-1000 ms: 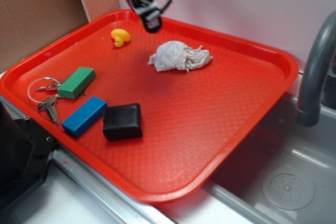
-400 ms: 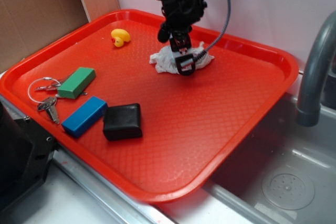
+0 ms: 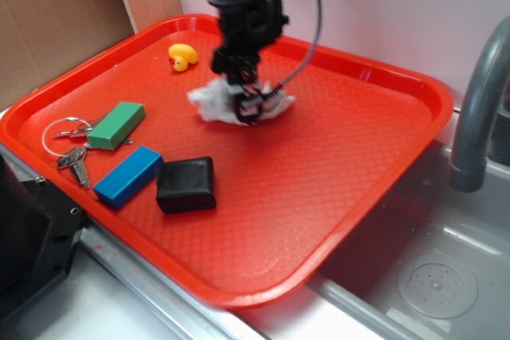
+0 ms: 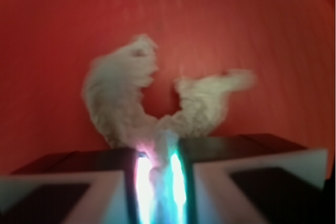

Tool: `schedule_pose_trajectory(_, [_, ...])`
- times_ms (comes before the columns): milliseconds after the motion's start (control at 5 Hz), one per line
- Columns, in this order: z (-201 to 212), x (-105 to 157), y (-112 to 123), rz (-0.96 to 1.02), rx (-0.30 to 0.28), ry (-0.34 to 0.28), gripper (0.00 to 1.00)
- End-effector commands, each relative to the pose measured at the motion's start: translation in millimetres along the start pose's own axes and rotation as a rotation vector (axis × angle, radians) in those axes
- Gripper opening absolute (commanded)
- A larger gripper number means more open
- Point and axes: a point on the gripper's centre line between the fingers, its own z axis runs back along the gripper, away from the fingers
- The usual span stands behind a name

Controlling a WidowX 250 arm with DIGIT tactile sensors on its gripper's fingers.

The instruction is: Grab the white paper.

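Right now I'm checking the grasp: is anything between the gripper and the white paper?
Nothing visible. The gripper is closed on the white paper; the wrist view shows paper pinched between the fingers.

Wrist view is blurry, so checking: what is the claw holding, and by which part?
The claw pinches the white paper at its middle, both ends hanging free.

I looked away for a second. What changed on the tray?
The gripper came down from the tray's far edge, closed its jaws on the paper and dragged it left, toward the duck. The duck, keys and three blocks stayed put.
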Motion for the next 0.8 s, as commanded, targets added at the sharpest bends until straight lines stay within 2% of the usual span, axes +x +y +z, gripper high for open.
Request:
schedule_pose_trajectory(0, [114, -59, -9, 0.237, 0.113, -0.106, 0.00])
schedule_pose_trajectory(200, [155, -72, -12, 0.336, 0.119, -0.082, 0.00])
schedule_pose_trajectory(400, [173, -72, 1, 0.527, 0.111, -0.089, 0.00])
schedule_pose_trajectory(600, [185, -66, 26, 0.762, 0.101, -0.089, 0.00])
